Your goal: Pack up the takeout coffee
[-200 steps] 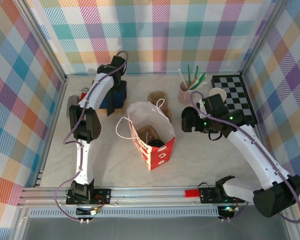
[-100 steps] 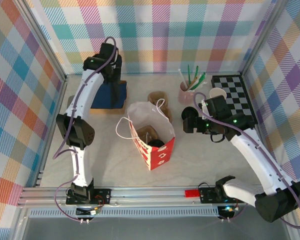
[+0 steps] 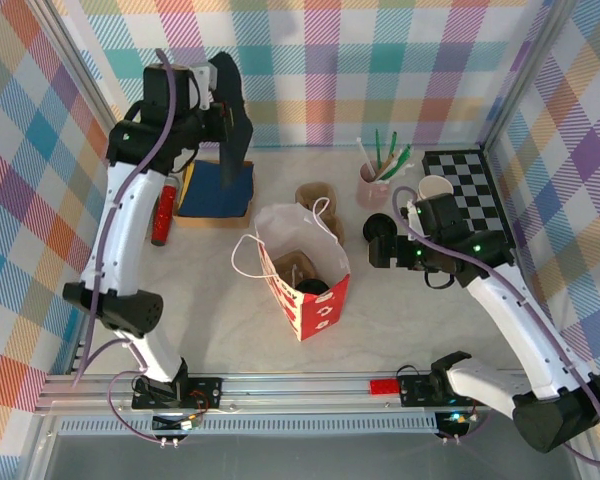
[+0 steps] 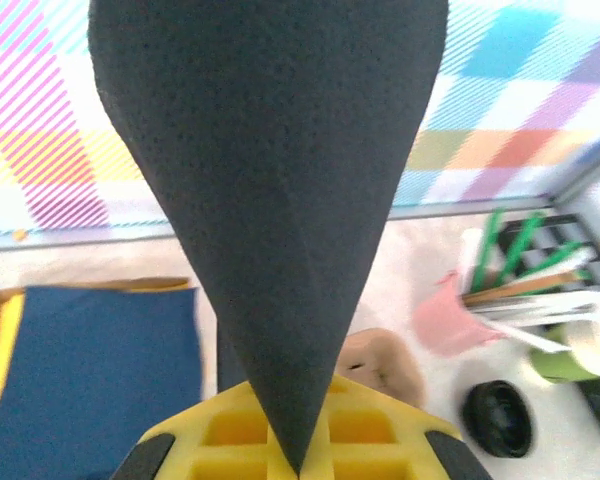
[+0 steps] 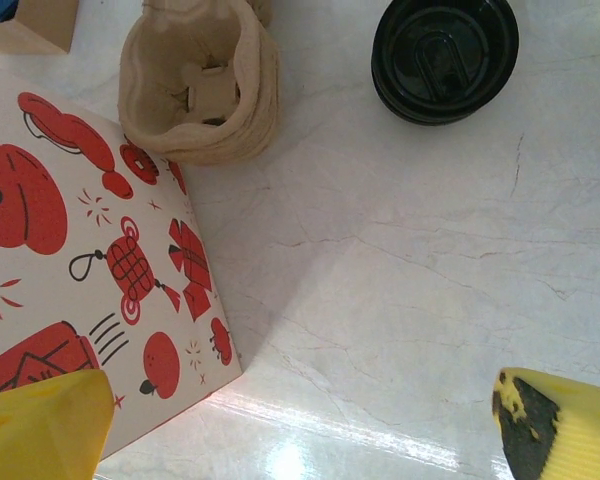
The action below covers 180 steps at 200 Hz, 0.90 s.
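Loose black lids lie just ahead of your wide-spread right gripper (image 5: 300, 430), the nearer one; your left gripper (image 3: 224, 117) is closed.

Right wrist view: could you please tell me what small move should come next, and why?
Probably keep the open right gripper about where it is while the left one carries the dark napkin toward the bag; the loose black lids lie ahead of the right gripper, off to one side, untouched.

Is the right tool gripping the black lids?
No, the right tool stands wide open, with the black lids apart from it on the pale table.
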{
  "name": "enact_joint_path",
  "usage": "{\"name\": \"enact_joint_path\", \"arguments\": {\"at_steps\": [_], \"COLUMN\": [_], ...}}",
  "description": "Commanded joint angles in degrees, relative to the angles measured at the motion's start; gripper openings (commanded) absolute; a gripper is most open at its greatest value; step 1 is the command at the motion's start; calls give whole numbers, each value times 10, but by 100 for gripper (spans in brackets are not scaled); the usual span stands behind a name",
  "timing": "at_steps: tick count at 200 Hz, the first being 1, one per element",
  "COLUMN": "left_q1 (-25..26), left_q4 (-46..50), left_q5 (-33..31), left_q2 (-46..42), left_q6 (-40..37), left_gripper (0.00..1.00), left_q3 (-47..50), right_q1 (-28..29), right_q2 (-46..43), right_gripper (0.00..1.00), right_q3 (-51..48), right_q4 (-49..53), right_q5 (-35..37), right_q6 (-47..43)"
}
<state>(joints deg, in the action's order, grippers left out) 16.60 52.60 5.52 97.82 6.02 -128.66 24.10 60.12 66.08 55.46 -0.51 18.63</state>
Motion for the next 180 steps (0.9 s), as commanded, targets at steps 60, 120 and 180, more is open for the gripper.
{"name": "enact_joint_path", "arguments": {"at_steps": [60, 120, 180], "left_q1": [36, 93, 141], "left_q4": [-213, -337, -407], "left_q5": [204, 214, 139], "left_q2": [-139, -221, -308], "left_q6": [97, 148, 154], "left_gripper": [0, 0, 0], "left_q3": [159, 296, 440], "right_q1": [5, 5, 5], "right_q2": [-34, -52, -67], "right_gripper": [97, 97, 97], "right_q3": [-10, -9, -14], "right_q4": [23, 34, 38], "right_q5": [-10, -13, -21], "right_q6": [6, 10, 19]}}
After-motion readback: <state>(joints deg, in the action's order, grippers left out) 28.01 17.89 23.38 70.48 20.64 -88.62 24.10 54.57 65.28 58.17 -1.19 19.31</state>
